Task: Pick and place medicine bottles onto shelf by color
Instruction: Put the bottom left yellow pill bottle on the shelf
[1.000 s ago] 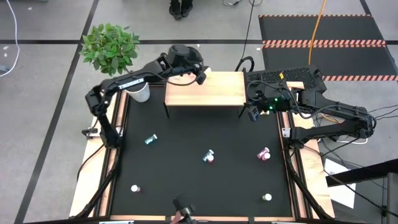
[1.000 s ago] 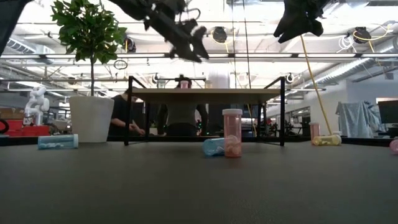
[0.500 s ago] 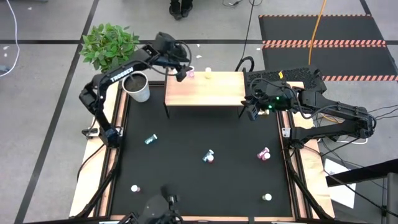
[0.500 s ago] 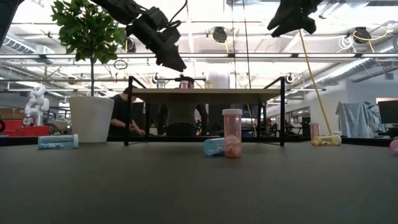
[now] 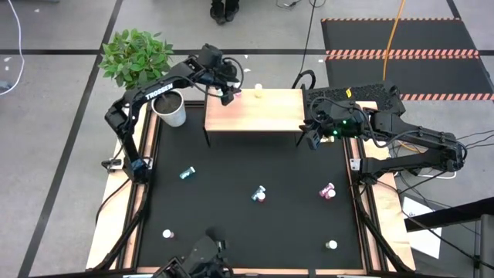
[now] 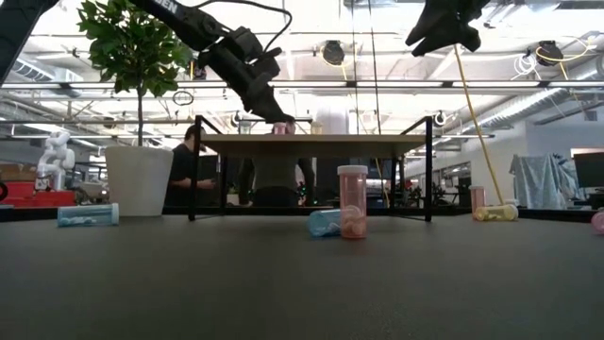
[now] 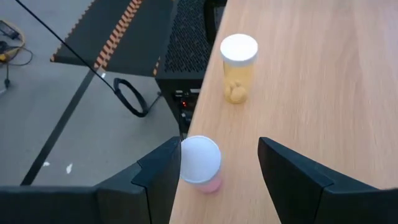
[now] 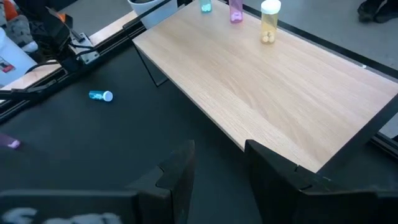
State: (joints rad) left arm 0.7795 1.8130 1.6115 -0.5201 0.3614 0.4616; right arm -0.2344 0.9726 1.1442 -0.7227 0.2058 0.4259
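My left gripper (image 5: 230, 91) (image 7: 219, 144) is open, low over the far left corner of the wood shelf (image 5: 266, 114). A pink bottle (image 7: 200, 163) with a white cap stands upright on the shelf between its fingers, close to one finger (image 7: 163, 174). A yellow bottle (image 7: 239, 70) stands on the shelf farther right. My right gripper (image 5: 315, 137) (image 8: 217, 168) hangs open in the air off the shelf's near right corner. More bottles lie or stand on the black table, among them a teal one (image 5: 187, 173) and a pink one (image 5: 327, 191). My left gripper comes slanting down from the shelf's far left, one finger on either side of the pink bottle's cap (image 7: 200, 158). The cap's edge sits right against one finger (image 7: 171, 163), and I cannot tell whether they touch. The bottle stands upright on the shelf top.
A white plant pot (image 5: 171, 110) stands just left of the shelf. A pink bottle (image 6: 352, 201) stands mid-table with a teal one (image 6: 326, 224) lying beside it. Single bottles sit near the table's near edge (image 5: 167, 233) (image 5: 331, 245). A person (image 6: 193, 170) sits beyond the table.
My left gripper has shifted a little left along the shelf's far edge and dropped down to the pink bottle on the shelf. Neither shelf bottle has shifted. My right arm has barely moved.
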